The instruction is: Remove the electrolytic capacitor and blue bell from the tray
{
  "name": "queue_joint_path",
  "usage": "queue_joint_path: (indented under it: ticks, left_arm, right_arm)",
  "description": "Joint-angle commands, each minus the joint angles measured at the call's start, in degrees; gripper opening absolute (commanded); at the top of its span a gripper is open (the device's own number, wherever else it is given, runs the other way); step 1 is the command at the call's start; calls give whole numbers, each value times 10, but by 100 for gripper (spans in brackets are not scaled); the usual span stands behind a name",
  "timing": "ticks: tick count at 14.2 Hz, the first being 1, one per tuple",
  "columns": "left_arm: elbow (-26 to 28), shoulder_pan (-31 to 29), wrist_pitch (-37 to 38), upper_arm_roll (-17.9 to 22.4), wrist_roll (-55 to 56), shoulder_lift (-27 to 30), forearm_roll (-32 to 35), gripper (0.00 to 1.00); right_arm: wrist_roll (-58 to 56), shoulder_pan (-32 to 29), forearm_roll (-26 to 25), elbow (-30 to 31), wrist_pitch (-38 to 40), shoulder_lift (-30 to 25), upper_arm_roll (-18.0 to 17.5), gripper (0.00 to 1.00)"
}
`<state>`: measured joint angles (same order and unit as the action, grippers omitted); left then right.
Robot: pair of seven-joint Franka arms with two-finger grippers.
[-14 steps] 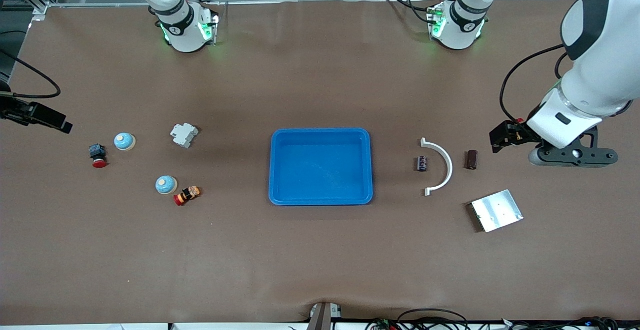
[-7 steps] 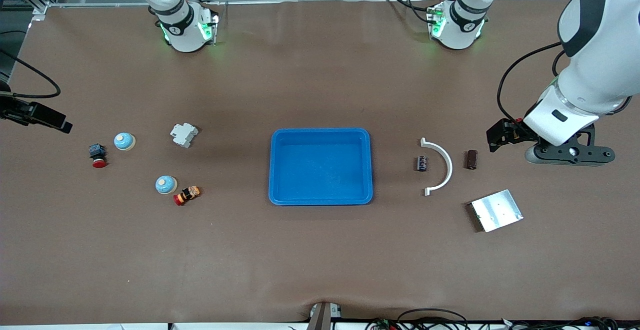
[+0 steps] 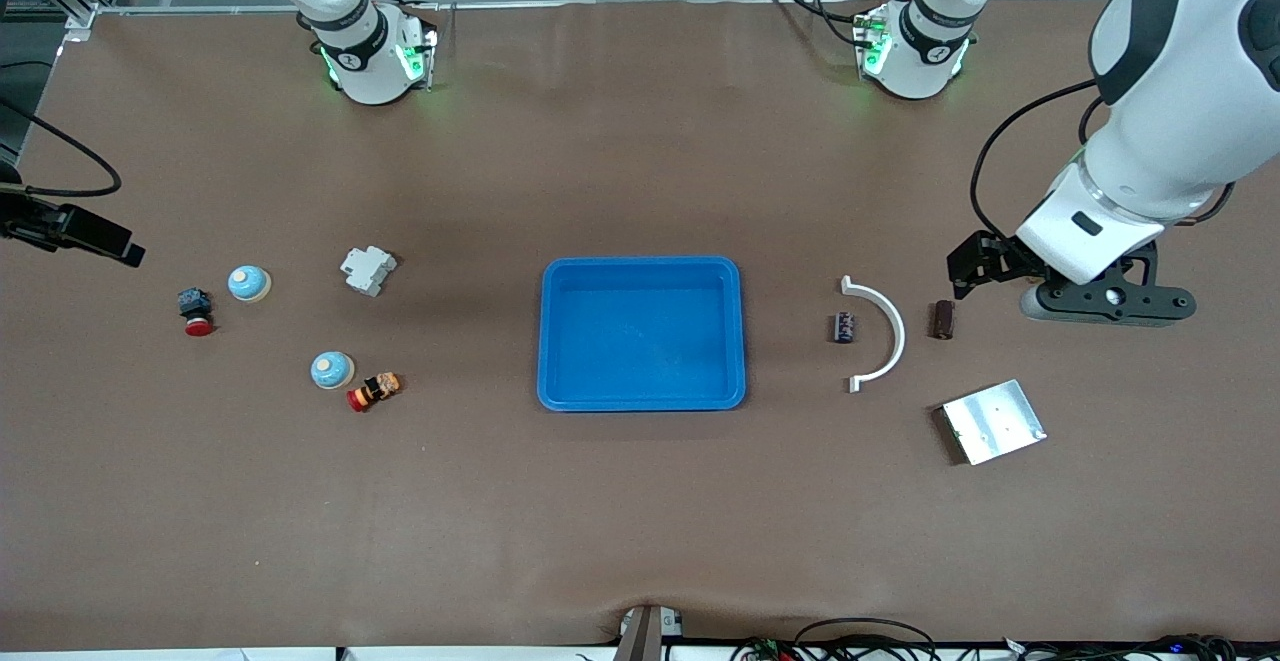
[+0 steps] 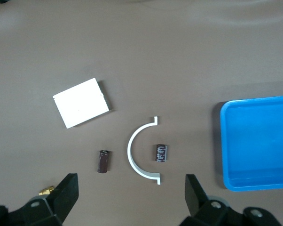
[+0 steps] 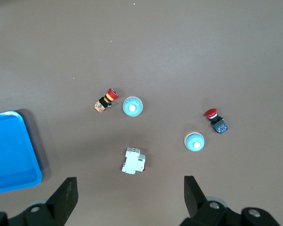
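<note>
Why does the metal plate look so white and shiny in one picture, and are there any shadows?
In the left wrist view the metal plate is washed out to plain white by glare; in the front view it looks grey with small dots. In the right wrist view the blue tray casts a soft dark shadow on the table.

A bright blue plastic rectangular tray (image 3: 548,341) sits on the brown matte table cover (image 3: 640,521). Two pale blue dome bells (image 3: 248,283) carry cream buttons (one bell each). The dark brown cylindrical capacitor (image 3: 942,320) is plain; the smaller black capacitor (image 3: 845,326) shows purplish print. The curved plastic arc (image 3: 885,326) is white.
</note>
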<state>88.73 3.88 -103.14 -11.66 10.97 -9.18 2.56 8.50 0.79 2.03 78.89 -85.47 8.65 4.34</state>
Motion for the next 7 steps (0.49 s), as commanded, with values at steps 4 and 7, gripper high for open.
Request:
queue_joint_path:
  ticks: [4,7]
  left_arm:
    - [0,3,5,-5,5,6,-2,100]
    - [0,3,2,-6,-2,5,-1,100]
  right_arm:
    - [2,-4,8,-15,9,5,-5,100]
    - [2,-5,8,-15,9,5,-5,100]
